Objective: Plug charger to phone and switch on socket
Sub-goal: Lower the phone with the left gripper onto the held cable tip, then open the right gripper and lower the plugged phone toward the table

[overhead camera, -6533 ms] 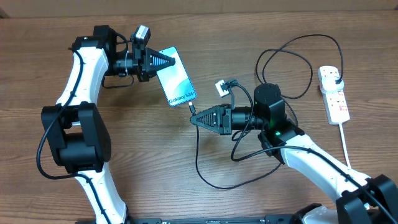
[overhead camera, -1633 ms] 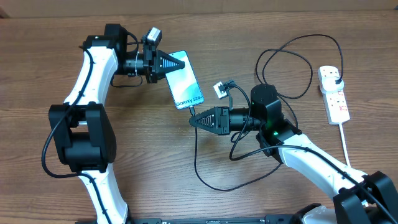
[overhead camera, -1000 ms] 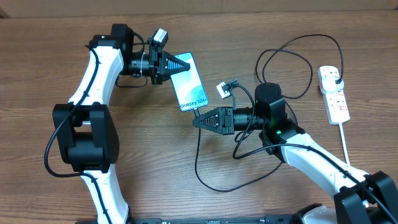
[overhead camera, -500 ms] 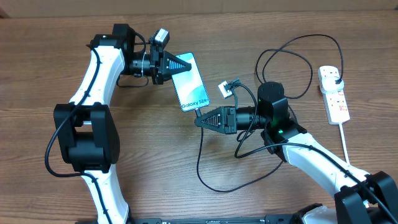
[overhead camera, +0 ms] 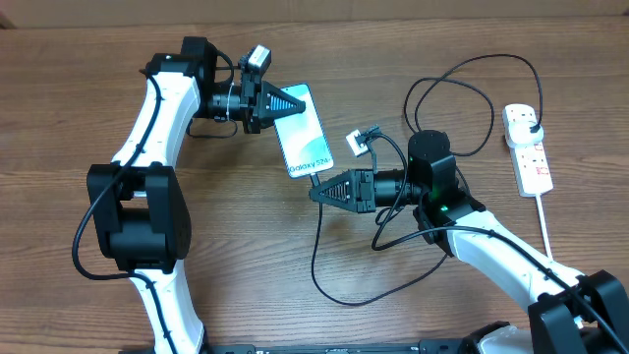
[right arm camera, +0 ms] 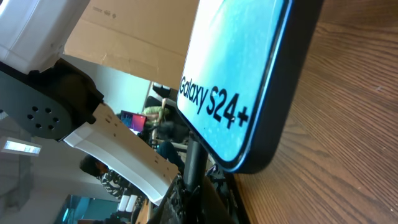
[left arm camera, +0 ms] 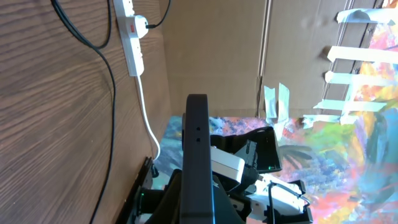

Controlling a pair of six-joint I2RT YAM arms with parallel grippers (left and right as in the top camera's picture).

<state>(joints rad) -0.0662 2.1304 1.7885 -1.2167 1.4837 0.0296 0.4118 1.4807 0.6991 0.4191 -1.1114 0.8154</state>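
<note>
1. The phone (overhead camera: pixel 306 133) sits slanted left of the table's middle, its screen facing up. The end printed "Galaxy S24+" points toward the right arm.
2. The left gripper (overhead camera: pixel 295 101) is clamped on the phone's far end. The left arm rises from the near side, and its wrist is level and aimed rightward.
3. The charger (right arm camera: pixel 193 165) connector meets the phone's lower edge, though whether it is seated cannot be told. The right gripper (overhead camera: pixel 316 193) is pinched on it, pointing left from a low, outstretched arm.
4. The black cable loops across the wood below and behind the right gripper.
5. The socket (overhead camera: pixel 529 157) lies well apart at the right edge, with the white plug in its far outlet.
6. Bare table (overhead camera: pixel 226 275) lies left of the loop, and the back edge is just beyond the left wrist.
</note>
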